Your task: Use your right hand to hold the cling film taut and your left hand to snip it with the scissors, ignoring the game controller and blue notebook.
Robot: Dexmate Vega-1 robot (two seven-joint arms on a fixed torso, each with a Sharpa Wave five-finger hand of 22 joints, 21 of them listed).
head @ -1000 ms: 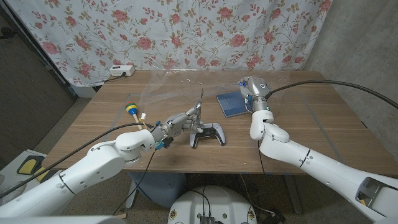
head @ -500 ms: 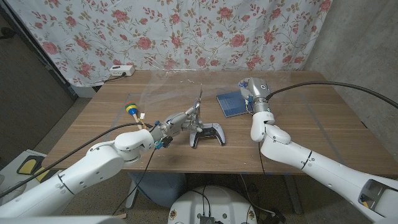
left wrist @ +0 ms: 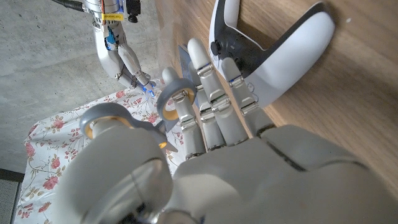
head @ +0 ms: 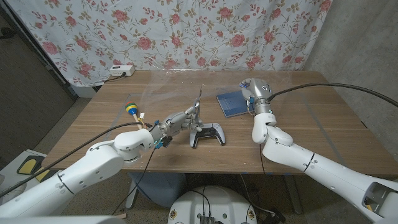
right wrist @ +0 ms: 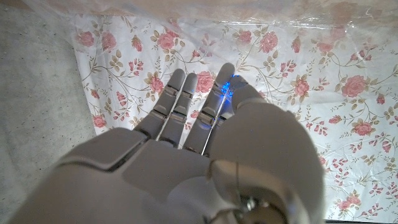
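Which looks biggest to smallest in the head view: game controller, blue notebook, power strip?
1. Game controller, though it lies nearest the camera, which flatters it.
2. Blue notebook, close behind the controller in apparent size, so that order is unsure.
3. Power strip, clearly smallest, but farthest back.

One pair of scissors (head: 197,106), one game controller (head: 208,134), one blue notebook (head: 231,102), one power strip (head: 121,70).

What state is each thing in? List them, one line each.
Scissors: held by the left hand, blades pointing up.
Cling film: stretched above the table, faint; no cut visible.
Right hand: raised over the table, at the film's edge; grip unclear.
Game controller: lying on the table, untouched.
Blue notebook: lying closed.
Roll: not in view.
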